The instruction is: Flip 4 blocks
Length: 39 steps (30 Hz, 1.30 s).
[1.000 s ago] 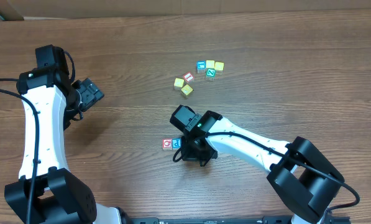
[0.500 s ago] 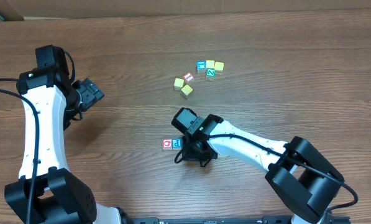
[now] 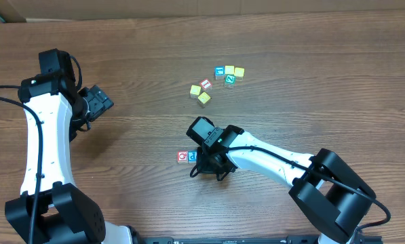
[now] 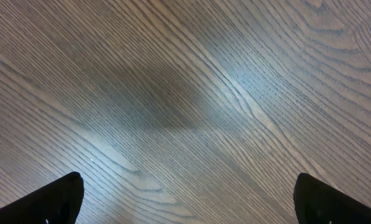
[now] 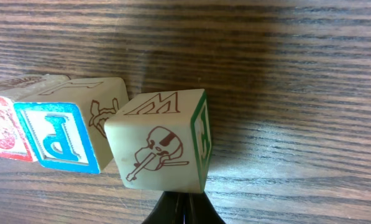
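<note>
Four task blocks, yes? Where are they from overhead?

Red Q block point(image 3: 182, 156) and blue P block point(image 3: 193, 156) touch side by side toward the worktop's point(image 3: 324, 81) near edge, about midway across. The green Z block point(image 3: 230, 79) sits in a loose cluster of cubes point(image 3: 203, 98) toward the far edge. The right gripper point(image 3: 203, 167) covers the spot just beside P.

Anything different from a second ago?

The right arm has barely moved. Q, P and the cluster have not moved. The left gripper point(image 3: 99, 102) keeps its place near the left edge.

Left wrist view?

Only matte brown wood grain running diagonally, a soft shadow, and the black fingers point(image 4: 58, 199) at the bottom corners: spread wide, holding nothing.

Right wrist?

The pale block point(image 5: 160, 146) stands tilted, close against P. Its smooth cream face carries a brown violin drawing, with a W on top and a green-framed side. P shows a blue letter in a blue frame, and Q's red frame is cut off at the left. The black fingers are pressed together into one point just below the pale block's lower edge, gripping nothing. Whether they touch it I cannot tell.
</note>
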Available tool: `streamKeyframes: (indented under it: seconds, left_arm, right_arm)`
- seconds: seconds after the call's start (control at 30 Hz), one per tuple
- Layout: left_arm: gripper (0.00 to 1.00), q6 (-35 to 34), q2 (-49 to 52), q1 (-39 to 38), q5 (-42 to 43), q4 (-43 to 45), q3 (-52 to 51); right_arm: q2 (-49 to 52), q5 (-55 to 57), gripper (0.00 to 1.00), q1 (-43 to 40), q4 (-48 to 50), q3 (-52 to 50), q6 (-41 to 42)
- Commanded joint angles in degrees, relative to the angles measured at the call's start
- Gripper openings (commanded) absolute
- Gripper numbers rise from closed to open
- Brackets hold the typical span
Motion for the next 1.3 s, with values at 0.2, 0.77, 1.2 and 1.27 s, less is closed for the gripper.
streamKeyframes:
  seconds: [0.2,0.77,1.2,1.27]
  left_arm:
    - [1.00,0.87,0.09,-0.02,0.07,-0.02,0.33]
    - [1.00,0.87,0.09,-0.02,0.07,-0.02,0.33]
    - [1.00,0.87,0.09,-0.02,0.07,-0.02,0.33]
    - [1.00,0.87,0.09,-0.02,0.07,-0.02,0.33]
  right_arm:
    - [-0.87,0.76,0.04,0.17,0.63,-0.24,0.26]
    - [-1.27,-10.05,0.04,-1.44,0.83,2.71,-8.55]
    - [-3.48,-11.67,0.04,-12.81,-3.82,4.07,-12.26]
    - [-3.45,-11.65,0.04,-13.84,-3.74,4.00,-12.22]
